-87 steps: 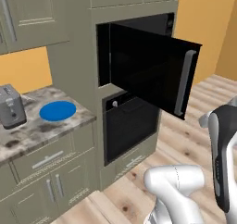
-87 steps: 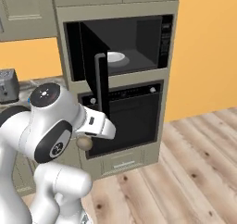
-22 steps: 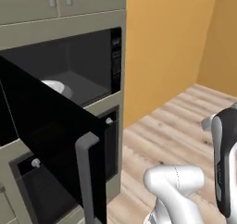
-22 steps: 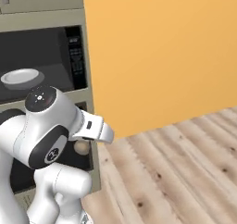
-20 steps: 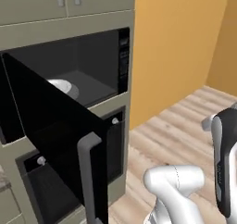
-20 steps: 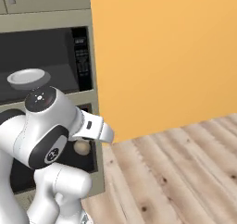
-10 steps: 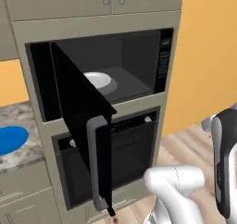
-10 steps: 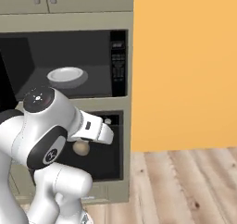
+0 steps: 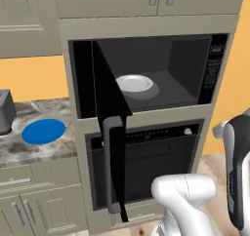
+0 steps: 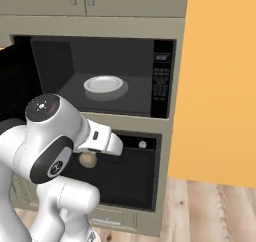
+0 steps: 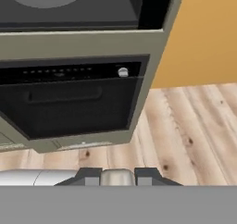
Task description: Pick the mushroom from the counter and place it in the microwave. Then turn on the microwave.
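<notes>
The small tan mushroom point(image 11: 117, 176) sits pinched between my gripper's point(image 11: 117, 179) two dark fingertips at the bottom of the hand view. From the right base view the mushroom point(image 10: 88, 159) hangs under my hand, in front of the oven and below the microwave point(image 10: 140, 93). The microwave point(image 9: 195, 69) stands open, its dark door point(image 9: 105, 101) swung out to the left with the grey bar handle point(image 9: 111, 171). A white plate point(image 9: 134, 84) lies inside. The keypad point(image 10: 161, 81) is on its right side. The counter point(image 9: 29, 149) lies at the left.
The black oven point(image 11: 69, 102) with its knob point(image 11: 122, 72) is straight ahead of the hand. A blue plate point(image 9: 43, 131) and a toaster point(image 9: 5, 112) rest on the counter. An orange wall point(image 10: 220, 86) and wooden floor point(image 11: 194, 126) lie to the right.
The whole picture has shifted: the base has moved, so the open microwave now faces the cameras more squarely and the counter is back in view. My arm keeps its pose with the mushroom held.
</notes>
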Tool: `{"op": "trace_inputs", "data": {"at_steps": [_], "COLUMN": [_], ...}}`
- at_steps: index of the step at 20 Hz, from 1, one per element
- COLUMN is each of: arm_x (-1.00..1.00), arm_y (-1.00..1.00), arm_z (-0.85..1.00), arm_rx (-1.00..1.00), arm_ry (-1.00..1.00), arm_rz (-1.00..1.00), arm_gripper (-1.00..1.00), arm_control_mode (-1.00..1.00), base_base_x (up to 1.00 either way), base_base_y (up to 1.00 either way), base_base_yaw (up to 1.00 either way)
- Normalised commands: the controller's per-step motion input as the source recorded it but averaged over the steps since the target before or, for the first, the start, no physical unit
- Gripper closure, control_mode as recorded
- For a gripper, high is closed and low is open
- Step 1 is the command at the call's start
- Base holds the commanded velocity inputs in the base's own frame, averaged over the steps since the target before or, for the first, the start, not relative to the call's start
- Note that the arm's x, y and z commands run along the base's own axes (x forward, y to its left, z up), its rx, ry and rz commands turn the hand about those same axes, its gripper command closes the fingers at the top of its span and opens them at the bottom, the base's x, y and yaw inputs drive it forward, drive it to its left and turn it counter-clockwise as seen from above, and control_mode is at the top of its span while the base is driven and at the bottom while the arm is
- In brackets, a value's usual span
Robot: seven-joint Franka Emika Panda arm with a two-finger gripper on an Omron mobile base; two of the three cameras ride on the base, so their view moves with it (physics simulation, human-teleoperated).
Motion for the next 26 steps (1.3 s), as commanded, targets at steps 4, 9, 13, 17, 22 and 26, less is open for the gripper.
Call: {"op": "trace_inputs", "data": {"at_steps": [4,9,13,17,22,26], "arm_x": [0.0,0.0,0.0,0.0,0.0,0.0], "arm_y": [0.0,0.0,0.0,0.0,0.0,0.0], "arm_z": [0.0,0.0,0.0,0.0,0.0,0.0], "arm_rx": [0.0,0.0,0.0,0.0,0.0,0.0], "arm_ry": [0.0,0.0,0.0,0.0,0.0,0.0], "arm_rz": [0.0,0.0,0.0,0.0,0.0,0.0], "arm_gripper": [1.0,1.0,1.0,1.0,1.0,1.0], "arm_control_mode": [1.0,1.0,1.0,1.0,1.0,1.0], "base_base_x": [0.45,0.34,0.34,0.42,0.13,0.0], "base_base_y": [-0.16,-0.2,-0.26,-0.24,-0.28,-0.33], "base_base_yaw": [0.28,0.16,0.09,0.06,0.08,0.05]}}
